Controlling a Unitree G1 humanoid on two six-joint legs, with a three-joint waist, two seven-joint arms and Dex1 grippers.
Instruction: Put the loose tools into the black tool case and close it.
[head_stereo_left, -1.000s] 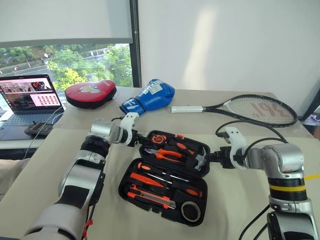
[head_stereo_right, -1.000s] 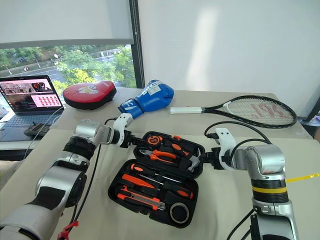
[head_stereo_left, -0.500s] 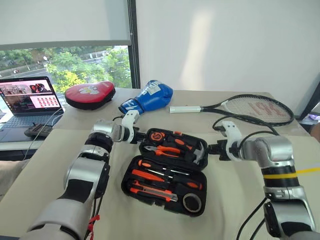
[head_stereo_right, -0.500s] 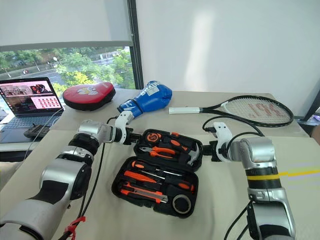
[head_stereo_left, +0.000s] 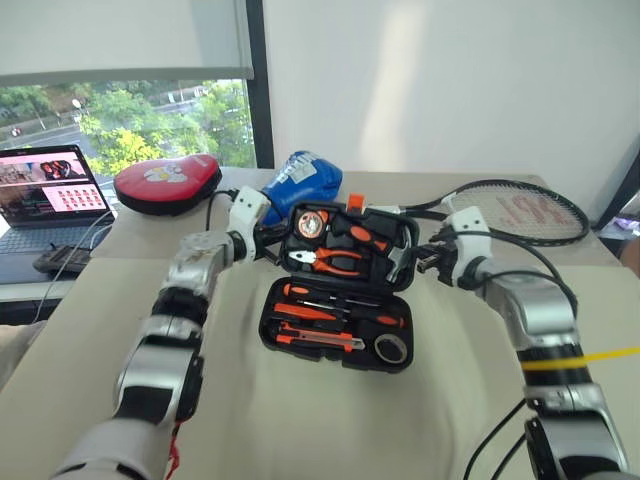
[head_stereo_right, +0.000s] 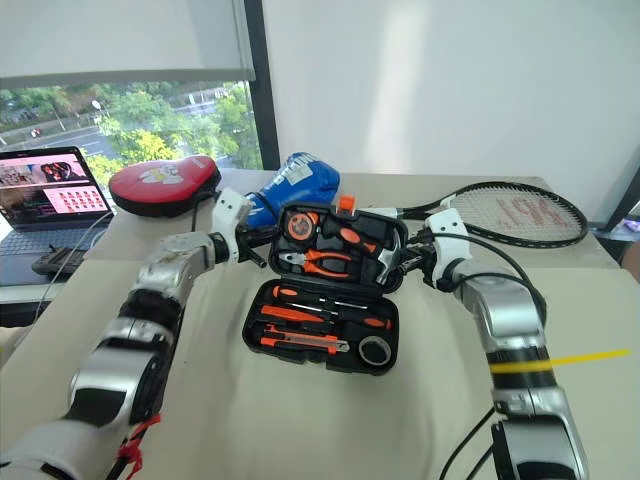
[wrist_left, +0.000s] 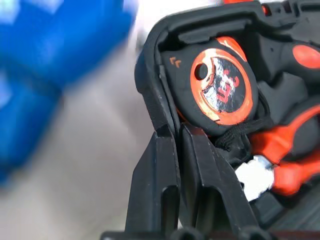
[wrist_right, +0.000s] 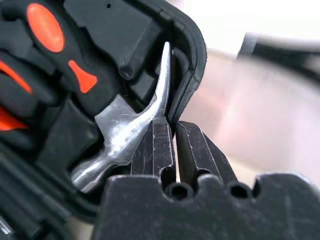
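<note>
Lid of the black tool case (head_stereo_left: 345, 240) now raised steeply from near flat. Left gripper (wrist_left: 172, 132) and right gripper (wrist_right: 172, 125) fingers pinched on opposite lid rims. Loose tools (head_stereo_left: 330, 322) slotted in base on tabletop (head_stereo_left: 300, 420).

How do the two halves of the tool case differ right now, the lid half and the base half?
The lid half is tilted up, pinched at its side edges by the left gripper and right gripper; the base half lies flat on the table. The lid half holds pliers, a hammer and a tape measure; the base half holds screwdrivers, a knife and a tape roll. Both are black moulded plastic.
</note>
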